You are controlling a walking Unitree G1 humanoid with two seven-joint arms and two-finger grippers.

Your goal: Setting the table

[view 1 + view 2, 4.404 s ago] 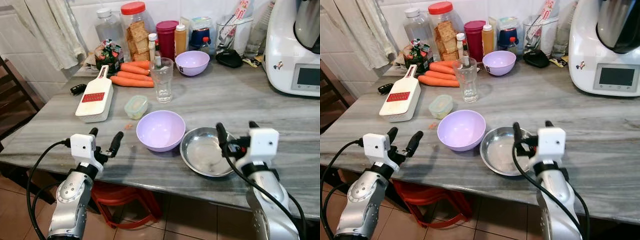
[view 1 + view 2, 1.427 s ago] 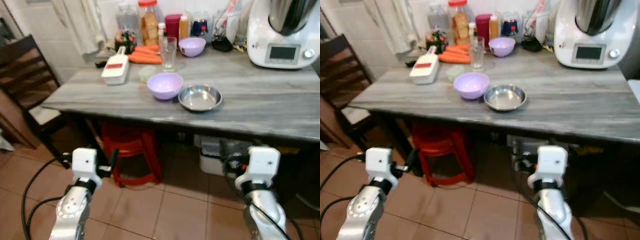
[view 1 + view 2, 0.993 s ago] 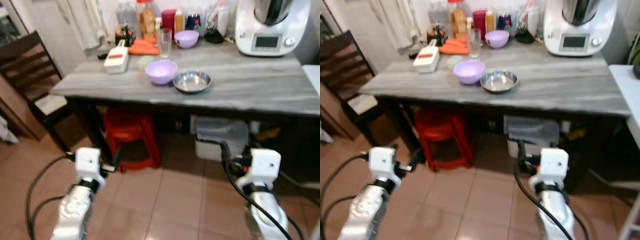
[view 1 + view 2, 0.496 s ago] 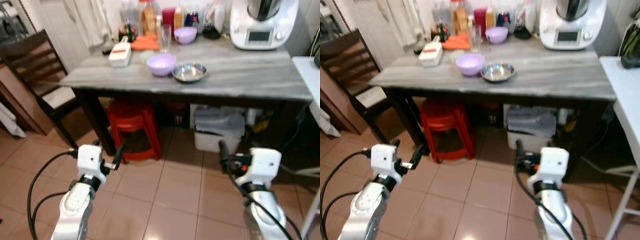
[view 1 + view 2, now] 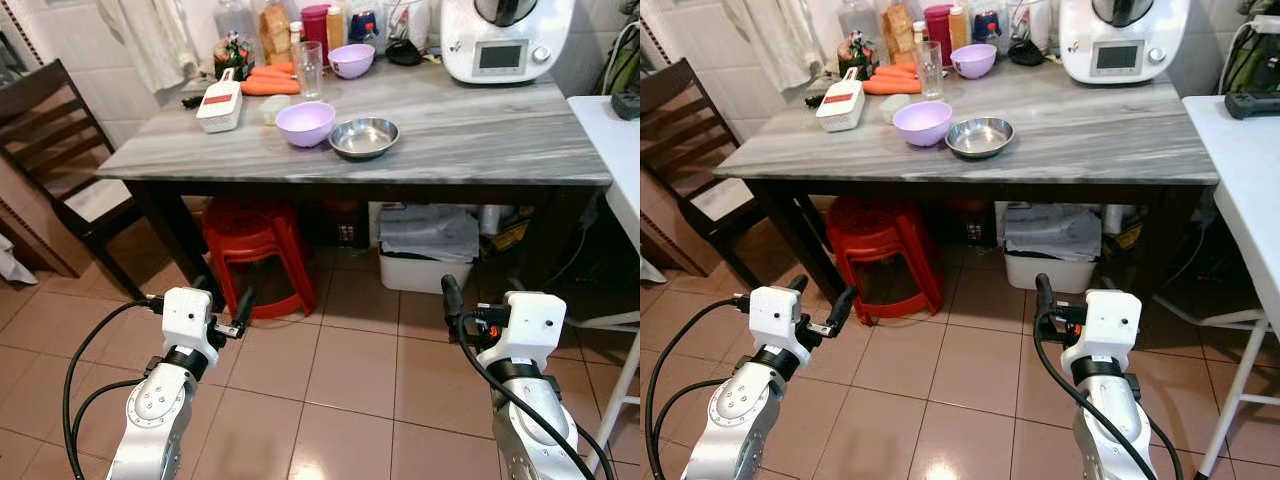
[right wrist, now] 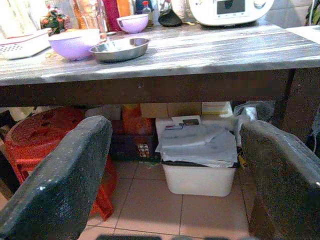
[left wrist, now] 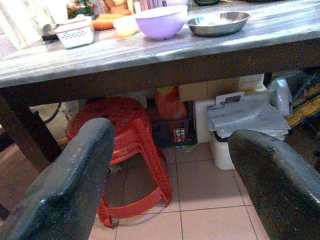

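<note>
Both end effectors, left (image 5: 222,308) and right (image 5: 1065,305), gape empty; bowl (image 5: 306,123) at 12 o'clock on the counter (image 5: 480,140) sits beyond reach, so grabbing would miss.

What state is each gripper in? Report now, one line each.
Left gripper: open, holding nothing, at about table-top height.
Right gripper: open, holding nothing, facing the table.

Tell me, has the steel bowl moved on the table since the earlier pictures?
No. The steel bowl still sits beside the purple bowl; only the camera backed away.
</note>
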